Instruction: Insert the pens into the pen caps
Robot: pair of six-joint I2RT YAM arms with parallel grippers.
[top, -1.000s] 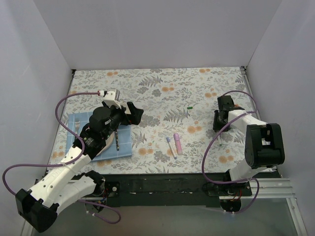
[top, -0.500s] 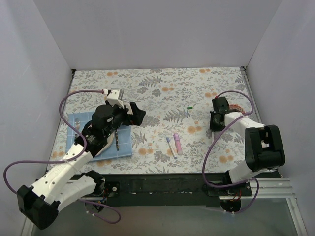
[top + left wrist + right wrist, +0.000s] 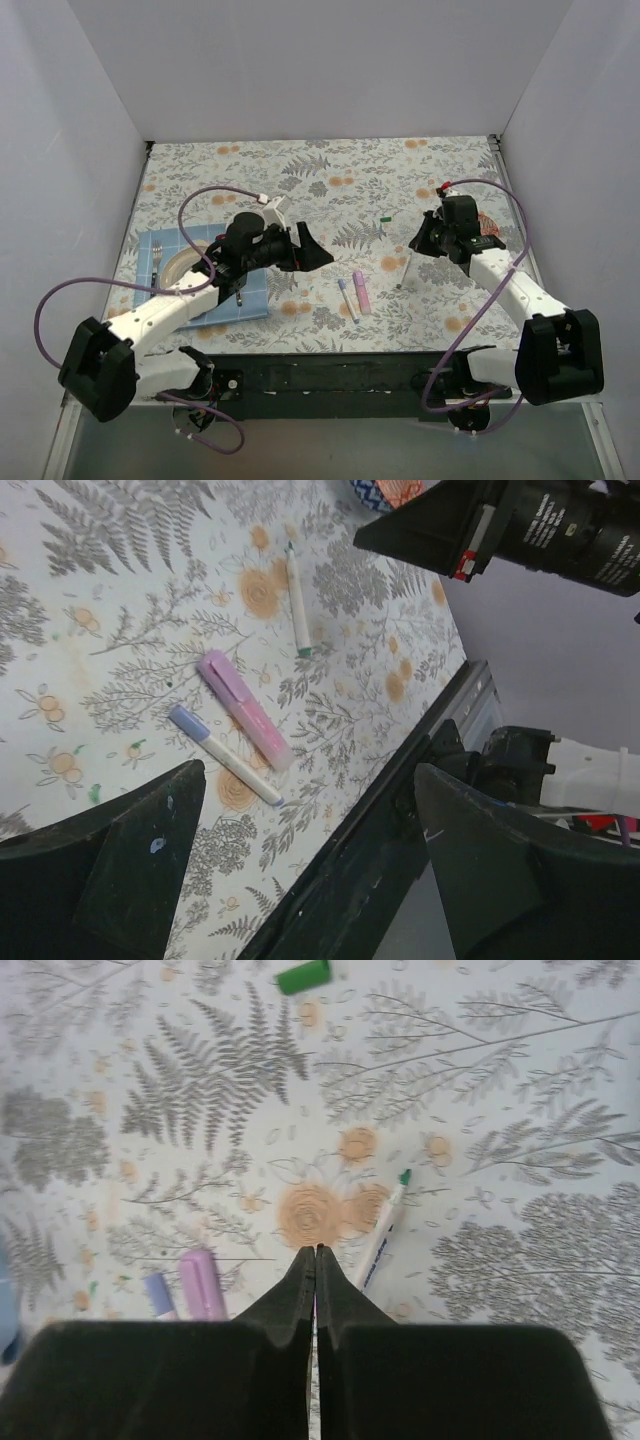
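A thick pink pen (image 3: pixel 361 292) and a slim white pen with a purple cap (image 3: pixel 347 298) lie side by side on the floral table. Both show in the left wrist view, the pink pen (image 3: pixel 245 710) and the white pen (image 3: pixel 225 755). A white pen with a bare green tip (image 3: pixel 405 270) lies to their right, also in the right wrist view (image 3: pixel 385 1230). A green cap (image 3: pixel 385 217) lies further back, also in the right wrist view (image 3: pixel 303 975). My left gripper (image 3: pixel 312 252) (image 3: pixel 308 770) is open and empty, above the table left of the pens. My right gripper (image 3: pixel 420 240) (image 3: pixel 316 1250) is shut, just beside the green-tipped pen.
A blue cloth (image 3: pixel 255 300) at the left holds a plate (image 3: pixel 180 262), a fork (image 3: pixel 157 258) and a dark stick (image 3: pixel 238 285). A small patterned object (image 3: pixel 490 225) lies behind the right gripper. The black front rail (image 3: pixel 330 375) runs along the near edge.
Both arms have swung toward the middle. The left gripper moved right, off the cloth. The right gripper moved left, and the green-tipped pen now shows on the table beside it.
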